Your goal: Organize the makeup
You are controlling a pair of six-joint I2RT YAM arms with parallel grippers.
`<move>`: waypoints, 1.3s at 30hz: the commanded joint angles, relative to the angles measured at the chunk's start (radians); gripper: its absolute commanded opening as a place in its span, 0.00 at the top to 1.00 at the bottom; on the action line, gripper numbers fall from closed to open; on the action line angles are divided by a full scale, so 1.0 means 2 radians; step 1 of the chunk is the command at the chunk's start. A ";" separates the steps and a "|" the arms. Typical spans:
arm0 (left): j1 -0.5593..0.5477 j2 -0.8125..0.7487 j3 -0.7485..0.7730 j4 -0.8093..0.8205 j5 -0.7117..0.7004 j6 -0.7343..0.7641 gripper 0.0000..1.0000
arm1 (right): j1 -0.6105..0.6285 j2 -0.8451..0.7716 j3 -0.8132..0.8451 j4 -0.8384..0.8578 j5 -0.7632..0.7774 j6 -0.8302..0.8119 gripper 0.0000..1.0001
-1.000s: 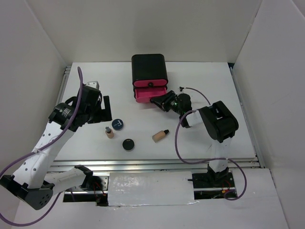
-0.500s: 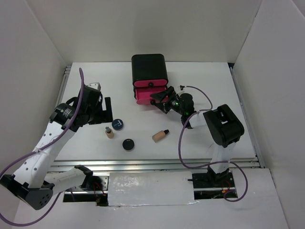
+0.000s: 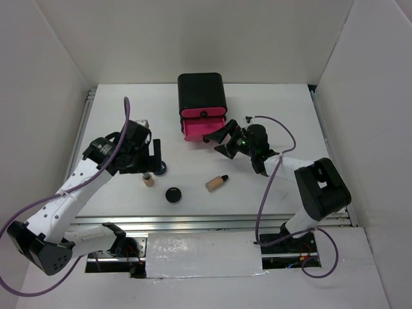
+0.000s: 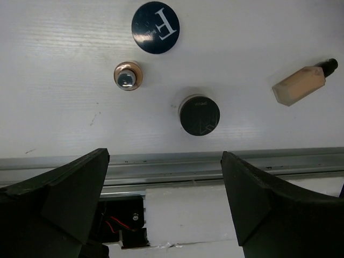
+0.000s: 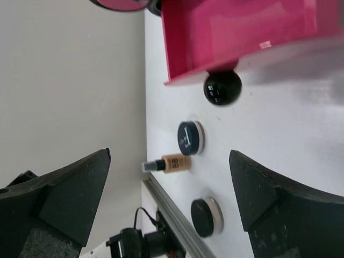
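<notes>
**Left gripper and right gripper both spread wide and empty; four makeup items not yet stowed**

Neither gripper holds anything, and each wrist view shows nothing held between its fingers.

The landmark is the black drawer box at the far middle of the table. One pink drawer is pulled out toward the arms. The right gripper hovers just beside that drawer's front right corner. The right wrist view shows part of the drawer's floor, and nothing that reads clearly as makeup lies on that part. The rest of the drawer is out of frame.

Four items lie on the table on the arms' side of the box:

- The blue-lidded compact is forward and left of the box, with the left gripper hanging over it.
- One beige bottle stands upright just beside that compact, a little farther from the box.
- The black compact is the item farthest from the box, near the table's front rail.
- The second beige bottle lies on its side almost straight out from the open drawer, well apart from it.

No white sachets show in any view, so it cannot be told whether they are already put away.

On this evidence the task is at an early or middle stage. A drawer stands ready, but both compacts and both bottles have yet to be picked up and placed. The left gripper looks best placed to take the blue-lidded compact first.
</notes>
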 commanded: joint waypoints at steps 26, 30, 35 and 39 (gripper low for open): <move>-0.130 0.157 -0.110 0.165 -0.002 -0.073 0.01 | 0.002 -0.255 0.033 -0.296 0.034 -0.181 0.00; -0.130 0.192 -0.107 0.165 -0.015 -0.076 0.01 | 0.002 -0.271 0.031 -0.301 0.039 -0.189 0.00; -0.132 0.217 -0.115 0.166 -0.018 -0.089 0.01 | 0.002 -0.287 0.030 -0.322 0.041 -0.196 0.00; -0.132 0.224 -0.132 0.178 -0.012 -0.094 0.01 | 0.001 -0.297 0.023 -0.322 0.047 -0.197 0.00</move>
